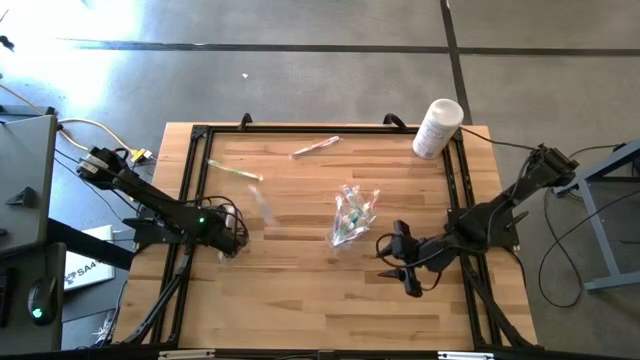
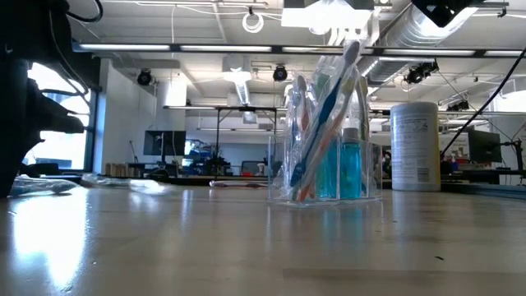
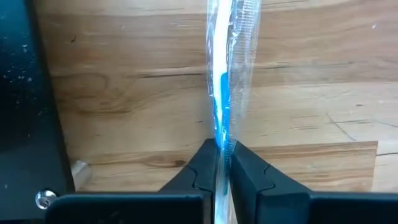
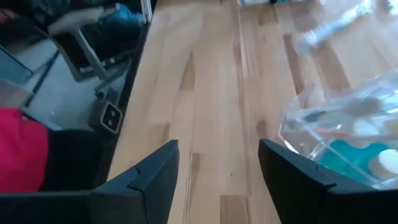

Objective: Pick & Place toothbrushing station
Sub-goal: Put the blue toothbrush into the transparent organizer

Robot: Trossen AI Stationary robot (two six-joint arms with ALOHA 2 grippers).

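A clear rigid plastic holder (image 1: 352,215) stands on the table's middle, holding several toothbrushes and teal tubes; the low view shows it upright (image 2: 329,140). My left gripper (image 1: 236,242) is at the table's left edge, shut on a blue-and-white toothbrush in a clear wrapper (image 3: 225,81). My right gripper (image 1: 405,265) is open and empty, just right of the holder and nearer the front edge; the holder shows beside its fingers in the right wrist view (image 4: 348,134). A pink toothbrush (image 1: 315,147) and a green one (image 1: 235,170) lie flat at the far side. My left gripper pinches the wrapped toothbrush between its two fingers at the blue part of the handle (image 3: 222,140). The toothbrush lies across the fingers, running between the table's far and near sides. Whether it is clear of the table I cannot tell.
A white cylindrical canister (image 1: 437,127) stands at the far right corner, also seen in the low view (image 2: 413,146). A black frame (image 1: 192,180) runs round the table's edges. Bare wood lies between the holder and the near edge.
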